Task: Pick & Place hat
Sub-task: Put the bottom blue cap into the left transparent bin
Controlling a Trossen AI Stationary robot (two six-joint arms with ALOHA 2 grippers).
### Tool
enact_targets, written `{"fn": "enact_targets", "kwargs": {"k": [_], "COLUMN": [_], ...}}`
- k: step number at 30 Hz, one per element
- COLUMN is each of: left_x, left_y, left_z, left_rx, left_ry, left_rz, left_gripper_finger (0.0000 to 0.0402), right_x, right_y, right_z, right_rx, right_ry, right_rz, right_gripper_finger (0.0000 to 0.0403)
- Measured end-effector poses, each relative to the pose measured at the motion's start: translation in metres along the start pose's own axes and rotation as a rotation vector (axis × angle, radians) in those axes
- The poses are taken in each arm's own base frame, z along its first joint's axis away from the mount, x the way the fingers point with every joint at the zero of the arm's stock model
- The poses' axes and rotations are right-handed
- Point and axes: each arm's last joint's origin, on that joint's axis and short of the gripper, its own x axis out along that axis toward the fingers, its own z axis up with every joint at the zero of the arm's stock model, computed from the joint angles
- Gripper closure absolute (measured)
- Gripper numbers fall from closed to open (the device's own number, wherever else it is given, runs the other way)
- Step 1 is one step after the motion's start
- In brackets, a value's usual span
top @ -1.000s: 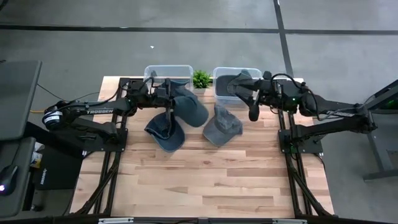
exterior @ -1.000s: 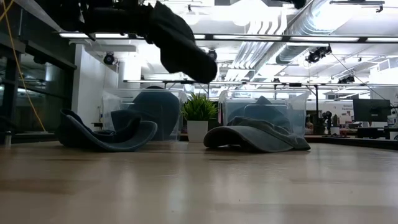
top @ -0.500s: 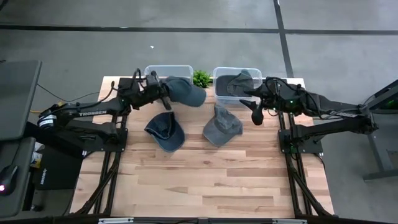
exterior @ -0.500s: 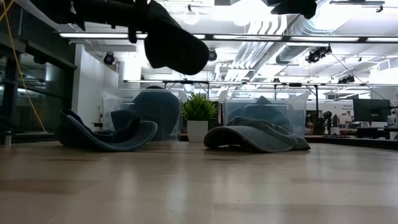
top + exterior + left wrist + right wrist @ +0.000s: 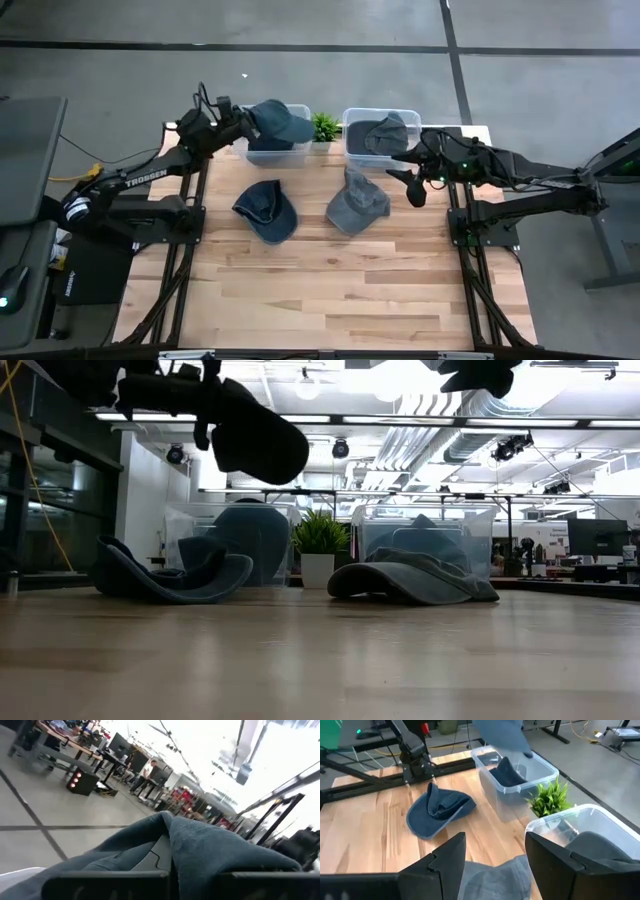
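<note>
"Where is the blue hat [image 5: 278,121]?"

"Up in the air over the left bin [image 5: 270,150]. The left gripper [image 5: 232,122] pinches it."

"And the other arm?"

"The right gripper [image 5: 408,183] is half open and holds nothing. It hangs by the right bin [image 5: 352,150]. Two more hats lie on the table [image 5: 330,280]."

The only readable lettering is the white brand word "TROSSEN", printed along the left arm [image 5: 140,180] in the high view, on the link that runs toward the left bin [image 5: 272,152]. No other text, label or number can be made out in any view.
</note>
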Motion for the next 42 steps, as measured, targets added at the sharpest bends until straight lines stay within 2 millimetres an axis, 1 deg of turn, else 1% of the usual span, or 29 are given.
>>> {"fn": "enact_targets", "kwargs": {"k": [6,11,20,24,28,31,42], "left_x": [-0.003,-0.004,-0.005,-0.005,-0.007,-0.008,-0.008], "left_y": [0.014,0.024,0.018,0.019,0.025,0.029,0.036], "left_z": [0.005,0.005,0.003,0.001,-0.006,-0.009,-0.007], "left_rx": [-0.030,-0.051,-0.069,-0.099,-0.124,-0.097,-0.053], "left_ry": [0.030,0.060,0.147,0.185,0.237,0.246,0.115], "left_rz": [0.037,0.097,-0.035,-0.045,0.037,0.110,0.302], "left_gripper_finger": [0.0401,0.0401,0.0401,0.0401,0.0401,0.0401,0.0401], "right_x": [0.000,-0.001,-0.004,-0.004,-0.004,-0.004,-0.004], "right_y": [0.001,0.006,0.014,0.015,0.014,0.014,0.014], "right_z": [-0.004,-0.005,-0.007,-0.009,-0.010,-0.010,-0.010], "right_rx": [0.008,-0.009,-0.039,-0.047,-0.043,-0.043,-0.026], "right_ry": [0.035,0.043,0.038,0.055,0.067,0.067,0.067], "right_rz": [0.002,0.020,0.001,-0.002,-0.005,-0.005,-0.006], "right_gripper_finger": [0.0203,0.0203,0.0203,0.0203,0.0203,0.0203,0.0203]}}
